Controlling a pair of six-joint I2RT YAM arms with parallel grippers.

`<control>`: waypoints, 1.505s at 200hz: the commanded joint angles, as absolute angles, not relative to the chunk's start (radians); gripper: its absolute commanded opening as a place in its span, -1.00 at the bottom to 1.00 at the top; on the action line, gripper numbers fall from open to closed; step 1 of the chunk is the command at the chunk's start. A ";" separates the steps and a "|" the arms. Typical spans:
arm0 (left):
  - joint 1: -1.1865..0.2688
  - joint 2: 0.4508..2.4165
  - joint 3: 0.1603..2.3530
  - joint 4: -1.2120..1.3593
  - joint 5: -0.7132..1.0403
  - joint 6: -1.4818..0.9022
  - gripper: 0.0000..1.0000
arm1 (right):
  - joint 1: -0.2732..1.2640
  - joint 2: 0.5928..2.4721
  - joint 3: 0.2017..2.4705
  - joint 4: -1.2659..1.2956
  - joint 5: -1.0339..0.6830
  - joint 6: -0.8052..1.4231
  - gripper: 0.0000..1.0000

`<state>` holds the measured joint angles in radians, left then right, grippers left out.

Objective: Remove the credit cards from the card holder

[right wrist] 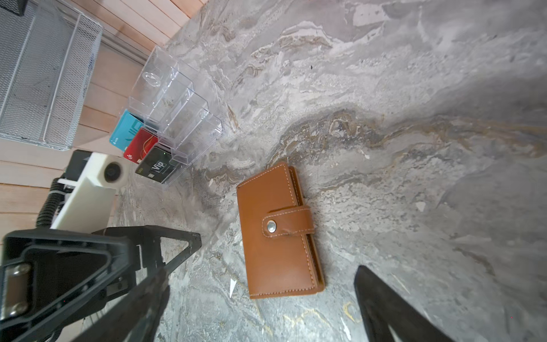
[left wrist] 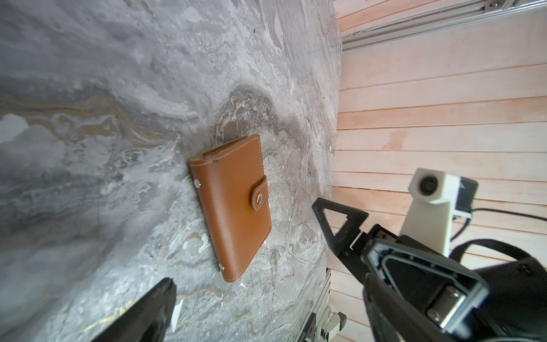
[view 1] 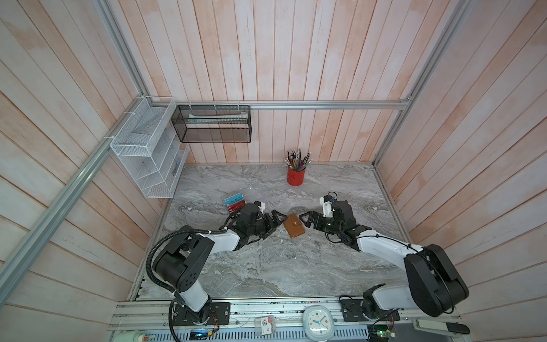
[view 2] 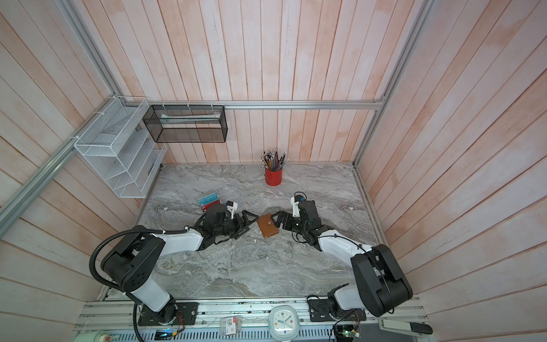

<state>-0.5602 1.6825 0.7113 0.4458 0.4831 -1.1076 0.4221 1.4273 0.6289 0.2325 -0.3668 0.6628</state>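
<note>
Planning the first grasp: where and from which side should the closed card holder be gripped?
Likely from above, jaws across the narrow width of the card holder, spine to strap edge: it lies flat, snapped shut, leaving only those thin long edges exposed.

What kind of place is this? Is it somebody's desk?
Probably a robot practice booth dressed like a desk: a red pencil cup on a marble-look tabletop, a white mesh rack by the plank wall, and a robot's left arm and right arm mounted in front.
</note>
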 commanded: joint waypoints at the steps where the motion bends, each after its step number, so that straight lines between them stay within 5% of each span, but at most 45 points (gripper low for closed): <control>1: -0.564 1.727 0.742 0.482 0.502 -1.113 1.00 | 0.408 1.498 0.697 0.295 -0.460 0.655 0.96; 150: -0.569 1.838 0.749 0.594 0.537 -1.199 0.97 | 0.403 1.717 0.634 0.631 -0.578 0.904 0.97; 301: -0.591 1.891 0.725 0.599 0.520 -1.180 0.57 | 0.432 1.777 0.619 0.728 -0.595 1.000 0.96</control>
